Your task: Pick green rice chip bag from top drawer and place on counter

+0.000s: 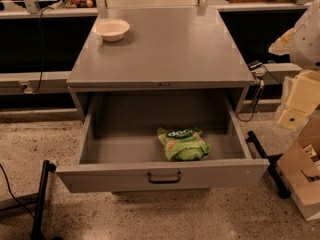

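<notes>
green rice chip bag [184, 144] in open top drawer [100, 177], near-right | lies left of gripper [294, 109] at right edge | gripper open

- My one camera looks down from in front of the surface [160, 49], facing its open drawer [162, 176] head-on, fairly near.
- My end effector [300, 104] sits at the frame's right edge.

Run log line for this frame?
top drawer open | green rice chip bag inside, front-right | counter holds white bowl | gripper right frame edge, off bag
</notes>
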`<state>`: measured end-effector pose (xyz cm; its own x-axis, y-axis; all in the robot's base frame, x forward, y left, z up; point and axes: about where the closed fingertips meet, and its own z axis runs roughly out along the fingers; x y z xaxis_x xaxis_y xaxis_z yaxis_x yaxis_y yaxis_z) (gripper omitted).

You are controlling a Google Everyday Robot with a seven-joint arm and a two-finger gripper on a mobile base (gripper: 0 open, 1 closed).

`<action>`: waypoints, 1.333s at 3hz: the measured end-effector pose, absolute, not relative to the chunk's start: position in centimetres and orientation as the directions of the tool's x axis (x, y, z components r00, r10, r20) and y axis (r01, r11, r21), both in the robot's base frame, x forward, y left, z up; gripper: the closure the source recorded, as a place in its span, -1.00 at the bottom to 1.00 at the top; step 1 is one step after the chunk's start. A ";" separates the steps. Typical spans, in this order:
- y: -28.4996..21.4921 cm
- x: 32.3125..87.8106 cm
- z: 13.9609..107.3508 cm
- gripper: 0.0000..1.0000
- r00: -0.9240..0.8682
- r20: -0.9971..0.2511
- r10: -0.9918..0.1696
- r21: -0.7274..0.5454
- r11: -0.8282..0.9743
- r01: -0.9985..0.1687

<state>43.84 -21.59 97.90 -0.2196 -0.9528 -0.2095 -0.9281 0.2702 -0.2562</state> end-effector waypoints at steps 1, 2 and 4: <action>-21.6 43.8 97.9 -1.00 -0.220 -0.209 -0.953 -0.256 0.270 -0.928; -21.3 45.7 96.0 -1.00 -0.305 -0.225 -0.925 -0.221 0.353 -0.909; -19.9 53.6 85.5 -1.00 -0.599 -0.180 -0.780 -0.041 0.615 -0.788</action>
<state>53.60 -19.94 85.48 -0.5994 -0.7800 -0.1801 -0.7876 0.6148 -0.0410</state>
